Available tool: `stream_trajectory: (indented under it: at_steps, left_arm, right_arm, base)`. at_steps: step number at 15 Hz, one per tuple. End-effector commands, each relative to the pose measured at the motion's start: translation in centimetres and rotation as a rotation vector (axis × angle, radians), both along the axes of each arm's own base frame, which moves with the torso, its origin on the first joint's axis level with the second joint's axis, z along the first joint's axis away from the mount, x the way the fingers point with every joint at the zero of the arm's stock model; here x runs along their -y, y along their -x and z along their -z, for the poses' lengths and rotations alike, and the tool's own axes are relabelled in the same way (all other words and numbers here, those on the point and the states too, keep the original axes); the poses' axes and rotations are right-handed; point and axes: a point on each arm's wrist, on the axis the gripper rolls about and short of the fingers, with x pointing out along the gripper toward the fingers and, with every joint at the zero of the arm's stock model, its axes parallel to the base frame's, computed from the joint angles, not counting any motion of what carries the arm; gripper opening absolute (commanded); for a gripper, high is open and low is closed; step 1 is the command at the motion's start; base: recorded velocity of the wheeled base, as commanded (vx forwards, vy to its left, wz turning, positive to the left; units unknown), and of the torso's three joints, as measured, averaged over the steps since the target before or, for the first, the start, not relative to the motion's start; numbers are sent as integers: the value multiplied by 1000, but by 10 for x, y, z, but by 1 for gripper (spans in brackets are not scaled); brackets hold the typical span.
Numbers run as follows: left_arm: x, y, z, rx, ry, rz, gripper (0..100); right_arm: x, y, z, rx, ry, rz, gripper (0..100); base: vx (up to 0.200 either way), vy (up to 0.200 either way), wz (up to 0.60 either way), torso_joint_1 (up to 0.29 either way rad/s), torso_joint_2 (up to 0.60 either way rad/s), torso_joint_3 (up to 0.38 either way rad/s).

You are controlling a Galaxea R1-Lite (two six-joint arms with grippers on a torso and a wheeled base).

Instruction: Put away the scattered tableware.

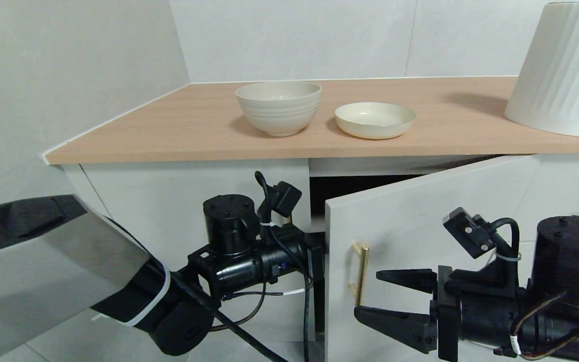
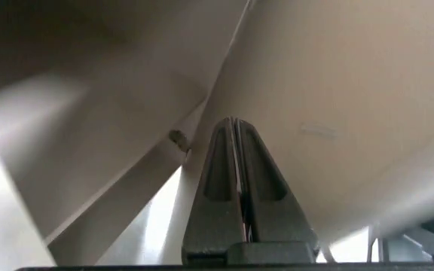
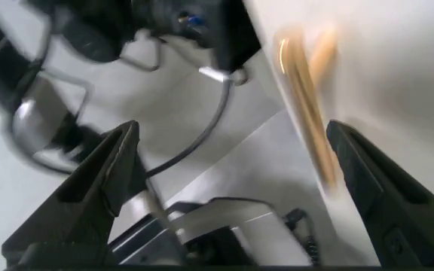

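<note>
- Head view: a bowl [image 1: 278, 107] and a shallow dish [image 1: 375, 119] are seen side by side, apart, on the countertop [image 1: 169, 136] at 12 o'clock. The right gripper [image 1: 368, 293] is held wide open and empty at 5 o'clock, just beside the cabinet door's gold handle [image 1: 361, 274].
- Left wrist view: the left gripper [image 2: 236, 181] is pressed shut on nothing, before what seems a pale panel.
- Right wrist view: the blurred handle is framed between the spread fingers [image 3: 104, 173].

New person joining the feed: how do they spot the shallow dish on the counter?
Find the wooden countertop above the white cabinets. Two cream pieces sit side by side near its middle; the dish is the one nearer the tall white ribbed container. Unlike the deep ribbed bowl beside it, it is low, wide and smooth-sided.
</note>
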Motion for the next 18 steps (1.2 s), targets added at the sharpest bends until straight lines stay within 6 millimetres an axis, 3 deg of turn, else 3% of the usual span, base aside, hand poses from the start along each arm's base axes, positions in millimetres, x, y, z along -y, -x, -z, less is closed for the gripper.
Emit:
stream_trajectory:
  at_steps: [1,3,7,8,11,15,18]
  left_arm:
    - [9,1,-5,9,10,25,0]
    - [10,2,-7,11,11,28,0]
    - [8,6,-13,16,18,11,0]
    - [5,10,-14,12,14,6,0]
    - [1,15,-14,4,8,6,0]
    - [6,22,-14,-3,8,27,0]
    - [10,22,-13,-14,0,35,0]
  right_arm:
    - [3,0,-3,12,-5,24,100]
    - [6,-1,-5,18,-9,38,100]
    - [30,20,-19,44,78,72,100]
    - [38,35,-18,41,172,165,100]
    - [53,61,-19,10,206,148,100]
    - [58,67,-18,-12,217,123,100]
    - [57,67,-18,-13,218,120,100]
  base:
    - [0,0,0,0,0,0]
    - [0,0,0,0,0,0]
    - [0,0,0,0,0,0]
    - [0,0,0,0,0,0]
    - [0,0,0,0,0,0]
    - [0,0,0,0,0,0]
    - [-200,0,0,4,7,-1]
